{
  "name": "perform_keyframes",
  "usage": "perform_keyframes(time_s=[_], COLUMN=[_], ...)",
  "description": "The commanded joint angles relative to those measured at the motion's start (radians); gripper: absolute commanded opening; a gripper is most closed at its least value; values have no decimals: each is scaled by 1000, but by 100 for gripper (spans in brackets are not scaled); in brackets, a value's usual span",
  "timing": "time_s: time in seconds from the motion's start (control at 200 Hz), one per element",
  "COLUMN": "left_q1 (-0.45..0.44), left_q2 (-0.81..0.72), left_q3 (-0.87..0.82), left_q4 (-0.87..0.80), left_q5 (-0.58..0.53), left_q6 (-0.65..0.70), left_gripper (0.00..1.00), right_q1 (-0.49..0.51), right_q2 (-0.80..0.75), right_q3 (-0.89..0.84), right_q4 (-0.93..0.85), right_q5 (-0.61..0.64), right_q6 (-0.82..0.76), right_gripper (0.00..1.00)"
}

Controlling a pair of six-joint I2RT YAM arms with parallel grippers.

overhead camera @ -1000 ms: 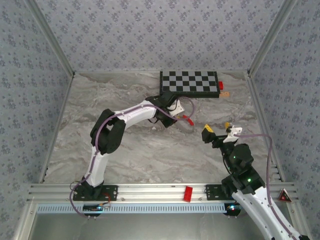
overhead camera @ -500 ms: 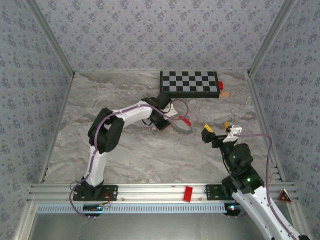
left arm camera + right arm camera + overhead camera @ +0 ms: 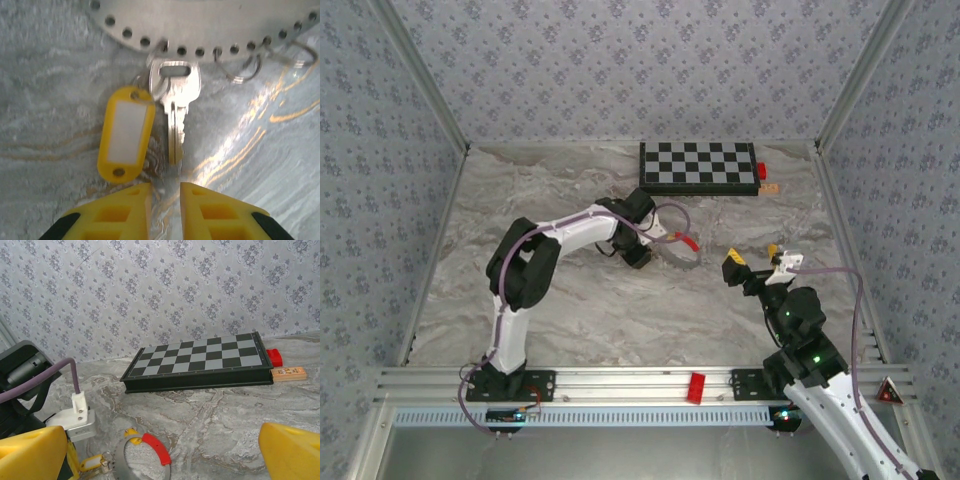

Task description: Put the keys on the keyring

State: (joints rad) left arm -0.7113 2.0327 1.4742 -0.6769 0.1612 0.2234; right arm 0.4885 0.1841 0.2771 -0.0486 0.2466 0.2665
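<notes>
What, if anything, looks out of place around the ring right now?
Nothing stands out. The keyring lies flat on the table, with a silver key and yellow tag at its perforated edge, apparently hooked on. The left gripper hovers just short of them, slightly open, holding nothing.

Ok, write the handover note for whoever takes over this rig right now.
Left gripper: slightly open, empty, just short of the tip of the silver key.
Right gripper: wide open, empty, right of the keyring.
Keyring: flat on the table.
Done: silver key and yellow tag appear hooked to it.
</notes>
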Motion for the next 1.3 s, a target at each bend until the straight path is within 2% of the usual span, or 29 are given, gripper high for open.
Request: perform_keyframes(time_s=[0.0,0.115,0.2,0.345,0.45,0.495,0.555,0.565,0.72,0.83,0.985,1.094,1.179,1.294], left_q1=[21,45,70,132,191,211,233,237,300,351,430,460,492,565], left_q2=[-101,-188,-274,-448,-587,-643,-715,-726,-855,-876,-831,-818,-809,-749], left_q3=[-39,-113,-188,-324,-434,-480,-547,-557,-676,-692,-683,-734,-799,-814], left_q4=[34,111,184,320,428,467,529,541,648,630,565,676,816,856], left_q5=[25,67,79,91,44,-18,-125,-141,-344,-520,-587,-705,-684,-660], left_q6=[-39,-98,-152,-256,-328,-358,-409,-417,-509,-578,-613,-565,-473,-436], left_gripper=[28,37,48,54,61,72,97,99,100,100,100,100,100,100], right_q1=[-5,-4,-6,-10,-11,-11,-12,-13,-14,-18,-70,-138,-176,-225], right_q2=[-2,-1,1,19,56,79,108,114,217,330,571,759,866,965], right_q3=[-8,-7,-12,-11,-9,-4,4,4,46,85,116,145,162,153], right_q4=[23,17,17,25,41,48,59,62,70,78,160,216,276,396], right_q5=[-4,-3,0,8,19,28,33,35,85,148,259,271,265,282], right_q6=[11,11,10,2,-8,-10,-15,-17,-31,-62,-145,-163,-216,-241], right_gripper=[100,100,100,99,99,100,100,99,100,100,99,99,99,99])
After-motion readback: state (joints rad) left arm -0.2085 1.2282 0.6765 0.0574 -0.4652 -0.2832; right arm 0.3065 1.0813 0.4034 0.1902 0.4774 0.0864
